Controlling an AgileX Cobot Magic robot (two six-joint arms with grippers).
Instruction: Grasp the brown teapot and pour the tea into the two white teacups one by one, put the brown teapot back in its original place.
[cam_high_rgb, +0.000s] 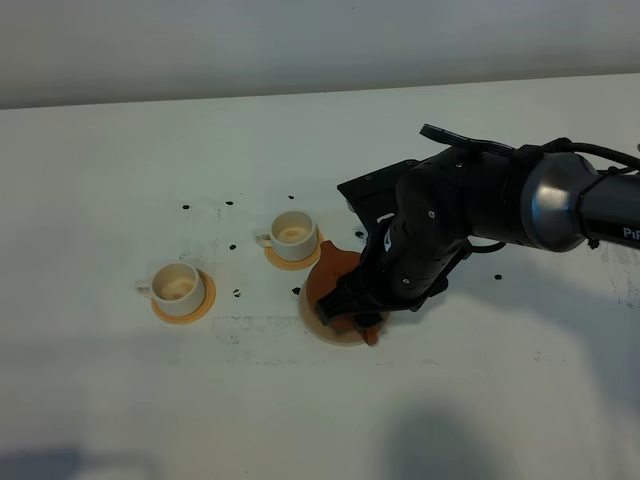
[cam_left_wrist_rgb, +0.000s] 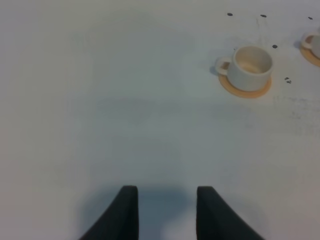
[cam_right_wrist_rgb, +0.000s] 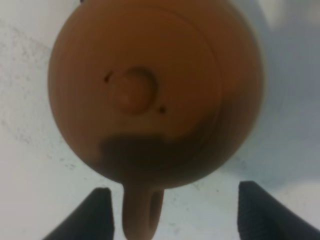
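So the brown teapot (cam_high_rgb: 330, 275) is sitting on its original place (cam_high_rgb: 325, 331), a bit right of the desk's (cam_high_rgb: 120, 400) middle. The right pincer (cam_right_wrist_rgb: 175, 212) is hanging directly over it, with the handle (cam_right_wrist_rgb: 142, 212) lying between the fingers (cam_right_wrist_rgb: 100, 215). The two white teacups (cam_high_rgb: 293, 230) are sitting left of the pot, each on its own coaster (cam_high_rgb: 186, 310): one just beside and behind it, the other further left and nearer the front. The left pincer (cam_left_wrist_rgb: 167, 212) is hovering over the desk, well apart from both cups.
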